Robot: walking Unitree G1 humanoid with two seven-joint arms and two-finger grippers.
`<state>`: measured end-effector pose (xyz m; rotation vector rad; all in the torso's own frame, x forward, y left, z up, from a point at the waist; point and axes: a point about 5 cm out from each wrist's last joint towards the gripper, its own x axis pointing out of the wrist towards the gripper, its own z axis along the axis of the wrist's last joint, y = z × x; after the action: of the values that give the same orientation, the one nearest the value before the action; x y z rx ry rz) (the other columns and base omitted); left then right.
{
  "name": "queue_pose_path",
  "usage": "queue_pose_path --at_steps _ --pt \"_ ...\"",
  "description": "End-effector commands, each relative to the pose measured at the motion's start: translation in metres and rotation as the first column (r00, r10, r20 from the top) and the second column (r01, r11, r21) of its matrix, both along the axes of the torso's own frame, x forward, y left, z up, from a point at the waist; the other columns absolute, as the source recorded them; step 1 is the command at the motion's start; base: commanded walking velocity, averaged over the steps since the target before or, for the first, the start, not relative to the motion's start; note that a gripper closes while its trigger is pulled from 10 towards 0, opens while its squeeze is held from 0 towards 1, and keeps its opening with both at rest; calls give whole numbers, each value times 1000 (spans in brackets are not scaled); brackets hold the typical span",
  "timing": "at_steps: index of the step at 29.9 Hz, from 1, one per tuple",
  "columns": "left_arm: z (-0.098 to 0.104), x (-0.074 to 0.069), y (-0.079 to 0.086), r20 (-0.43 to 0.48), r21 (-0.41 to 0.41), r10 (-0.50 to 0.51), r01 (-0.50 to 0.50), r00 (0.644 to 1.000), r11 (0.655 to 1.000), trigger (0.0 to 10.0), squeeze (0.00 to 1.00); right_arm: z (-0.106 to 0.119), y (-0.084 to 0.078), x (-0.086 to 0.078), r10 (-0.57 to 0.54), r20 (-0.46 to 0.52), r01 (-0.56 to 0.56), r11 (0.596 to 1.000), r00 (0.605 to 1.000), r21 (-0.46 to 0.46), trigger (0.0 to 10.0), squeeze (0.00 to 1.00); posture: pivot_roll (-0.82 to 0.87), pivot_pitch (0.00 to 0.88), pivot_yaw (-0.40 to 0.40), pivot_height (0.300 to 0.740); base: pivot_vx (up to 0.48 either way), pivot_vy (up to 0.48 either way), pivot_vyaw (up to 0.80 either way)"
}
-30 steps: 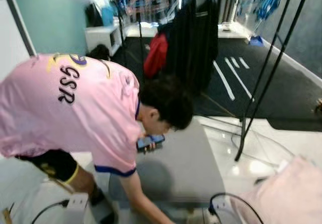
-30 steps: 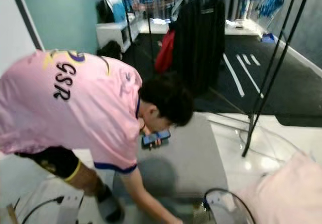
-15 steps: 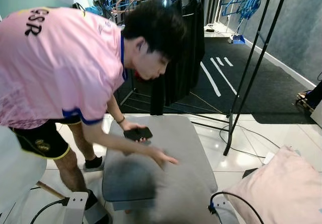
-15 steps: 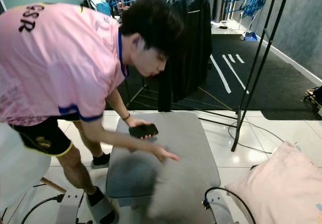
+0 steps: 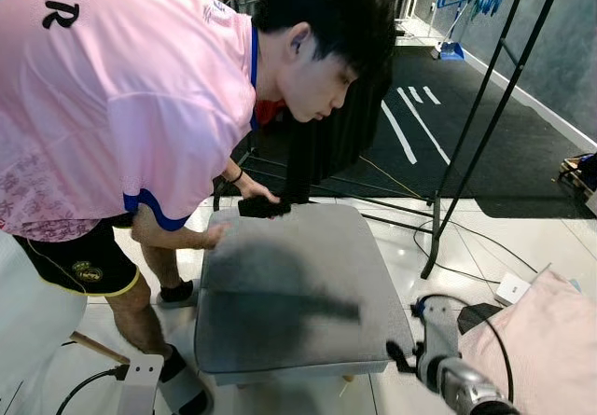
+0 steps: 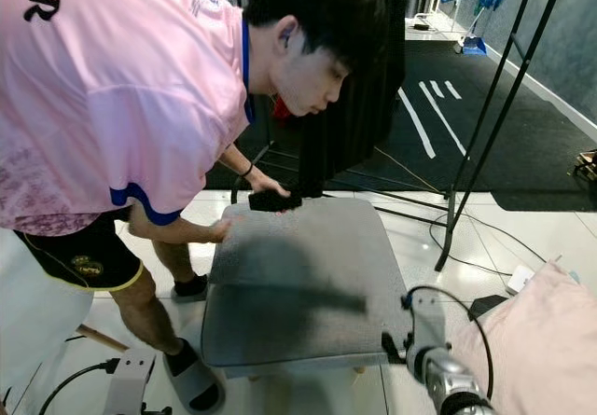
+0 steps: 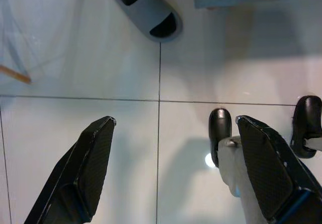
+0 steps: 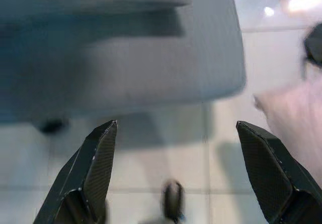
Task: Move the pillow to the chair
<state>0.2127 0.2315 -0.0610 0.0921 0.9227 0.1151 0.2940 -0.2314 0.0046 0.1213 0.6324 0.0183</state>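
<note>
The chair is a low grey cushioned seat (image 5: 298, 284) in the middle of the white tiled floor. A pink pillow (image 5: 546, 345) lies on the floor to its right. A person in a pink shirt (image 5: 121, 89) bends over the seat, one hand on its left edge and a black phone (image 5: 264, 207) in the other. My right arm (image 5: 450, 378) reaches up between seat and pillow. Its gripper (image 8: 176, 168) is open, hanging over the floor with the seat's edge (image 8: 131, 58) on one side and the pillow (image 8: 287, 103) on the other. My left gripper (image 7: 176, 148) is open over bare tiles.
A black clothes rack (image 5: 480, 121) with dark garments (image 5: 336, 126) stands behind the seat. Cables and a white adapter (image 5: 513, 289) lie on the floor to the right. The person's grey slipper (image 7: 146, 10) is near my left gripper. My left arm's white bracket (image 5: 140, 382) is at the lower left.
The view has shifted. The person's hand slid from the middle of the seat to its left edge, and the head came closer. My right arm has come up into view at the lower right.
</note>
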Motion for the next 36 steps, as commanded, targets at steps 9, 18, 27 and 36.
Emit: queue_pose_path --at_steps 9,18,27,36 --pt "2 1 3 60 -6 -8 9 998 1000 10000 0 44 15 39 81 201 -101 991 976 92 10000 0 -137 26 -23 709 0 0 800" --pt "3 1 5 69 -4 -5 5 998 1000 10000 0 46 18 43 63 194 -83 992 979 96 10000 0 -138 36 -16 709 0 0 800" --pt "3 1 6 64 0 -11 11 998 1000 10000 0 43 9 40 -21 148 12 998 989 59 10000 0 -138 44 -14 709 0 -239 0" --pt "6 4 7 86 -8 25 -25 996 1000 10000 0 49 6 45 -48 155 41 998 987 45 10000 0 -136 51 -19 709 0 -144 0"
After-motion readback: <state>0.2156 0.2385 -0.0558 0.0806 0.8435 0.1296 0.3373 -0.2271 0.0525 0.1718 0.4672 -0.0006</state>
